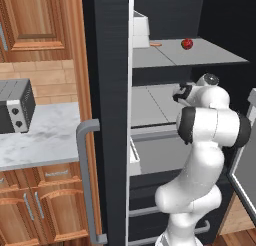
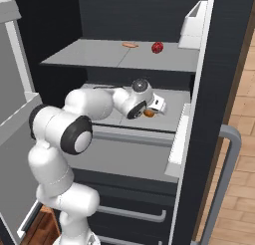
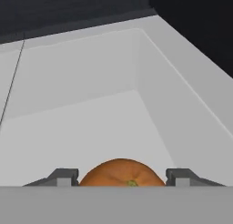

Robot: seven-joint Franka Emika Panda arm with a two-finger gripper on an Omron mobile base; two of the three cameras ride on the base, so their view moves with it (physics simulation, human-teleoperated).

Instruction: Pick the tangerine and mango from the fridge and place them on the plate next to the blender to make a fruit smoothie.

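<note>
**A:** What have you got in front of you, material-wise?

**B:** You're inside the fridge (image 1: 107,90): matte black casing, smooth light grey shelves, a long grey bar handle on the door. Your gripper (image 3: 122,176) is reaching over the middle shelf, and the tangerine (image 3: 122,173) sits between its two dark fingertips (image 3: 63,176), which stand close on either side of it. It's a plain orange ball with a small greenish stem dimple. The jaws have closed on it.

**A:** And the other fruit?

**B:** The mango (image 1: 187,43) lies on the shelf above, small, round, glossy red, well apart from your hand. Near it lies a thin flat orange strip (image 2: 129,45), and a white boxy bin (image 1: 140,30) stands at that shelf's edge.

**A:** The room around you?

**B:** Left of the fridge you have warm wood cabinets (image 1: 35,20) with panelled doors, a pale marbled counter (image 1: 40,135) and a dark boxy appliance (image 1: 15,106) with two round knobs standing on it.
</note>
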